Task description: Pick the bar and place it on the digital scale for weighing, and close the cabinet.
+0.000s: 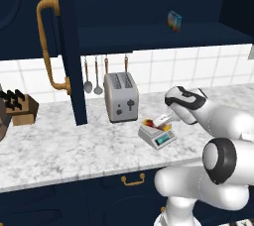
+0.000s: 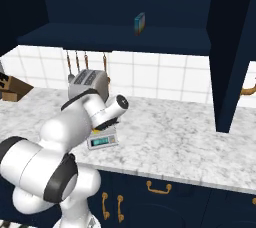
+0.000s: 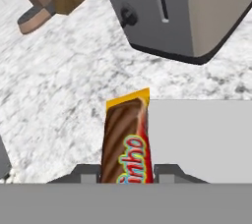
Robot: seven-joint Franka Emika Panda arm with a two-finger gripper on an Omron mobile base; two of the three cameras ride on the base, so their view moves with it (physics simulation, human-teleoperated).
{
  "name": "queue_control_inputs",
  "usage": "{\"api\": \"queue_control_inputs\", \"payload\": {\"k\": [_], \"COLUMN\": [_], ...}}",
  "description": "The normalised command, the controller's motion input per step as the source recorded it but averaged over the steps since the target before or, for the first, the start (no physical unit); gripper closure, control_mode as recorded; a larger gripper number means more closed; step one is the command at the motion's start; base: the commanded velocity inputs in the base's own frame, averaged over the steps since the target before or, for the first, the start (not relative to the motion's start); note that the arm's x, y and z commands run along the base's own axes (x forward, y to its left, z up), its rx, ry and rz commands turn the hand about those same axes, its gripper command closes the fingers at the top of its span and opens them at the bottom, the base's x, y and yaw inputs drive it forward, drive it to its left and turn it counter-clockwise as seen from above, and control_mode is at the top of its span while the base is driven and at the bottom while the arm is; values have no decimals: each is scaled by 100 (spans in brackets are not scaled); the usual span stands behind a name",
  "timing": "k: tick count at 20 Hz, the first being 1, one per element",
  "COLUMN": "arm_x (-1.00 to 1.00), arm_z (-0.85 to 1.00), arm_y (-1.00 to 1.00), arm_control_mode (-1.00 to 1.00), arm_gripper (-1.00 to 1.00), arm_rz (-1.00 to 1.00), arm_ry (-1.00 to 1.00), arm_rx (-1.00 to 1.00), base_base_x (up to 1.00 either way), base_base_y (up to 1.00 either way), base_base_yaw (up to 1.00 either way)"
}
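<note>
The fingers pinch the bar around its middle, holding it over the left edge of the scale, which sits on the table just in front of the toaster. To finish well, shift the bar toward the middle of the scale's top, lower it flat, then release. Its long axis runs straight out from the fingers, yellow tip toward the toaster.
</note>
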Motion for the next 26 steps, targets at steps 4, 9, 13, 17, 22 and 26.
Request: {"api": "queue_control_inputs", "payload": {"k": [4,9,13,17,22,26], "arm_x": [16,34,43,10,-30,-11], "arm_z": [-18,-15,-10,-18,0,-6], "arm_y": [0,0,0,-2,-4,7], "arm_control_mode": [-100,-100,-100,-100,-100,-100], "arm_gripper": [100,100,100,100,100,-100], "arm_rz": [0,0,0,0,0,0], "arm_ry": [0,1,0,0,0,0], "arm_rx": [0,0,0,0,0,-2], "base_base_x": [0,0,0,0,0,0], "base_base_y": [0,0,0,0,0,0], "base_base_yaw": [0,0,0,0,0,0]}}
